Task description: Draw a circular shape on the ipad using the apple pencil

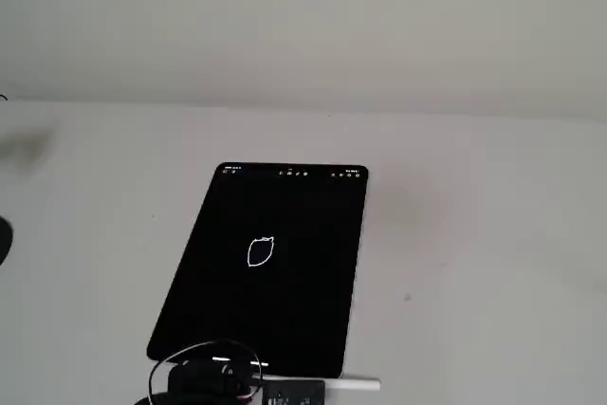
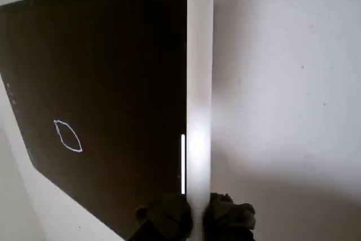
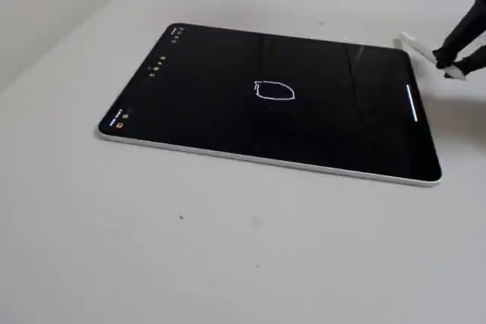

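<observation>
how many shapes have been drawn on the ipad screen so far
1. A single white circular shape sits near the middle of the ipad screen, closed and roughly oval with a pointed corner. The gripper covers a bit of the near edge in a fixed view, but the wrist view shows nothing drawn there.

We have 3 views. In a fixed view we look down from behind the arm, across the bench [image 1: 493,234] toward the far wall, the ipad [image 1: 285,310] at middle distance. In another fixed view we sit low and near, off one long edge of the ipad [image 3: 228,111]. The wrist view hangs close above its bottom edge [image 2: 113,55]. All 3 share the screen and its circular shape [image 1: 261,251]
</observation>
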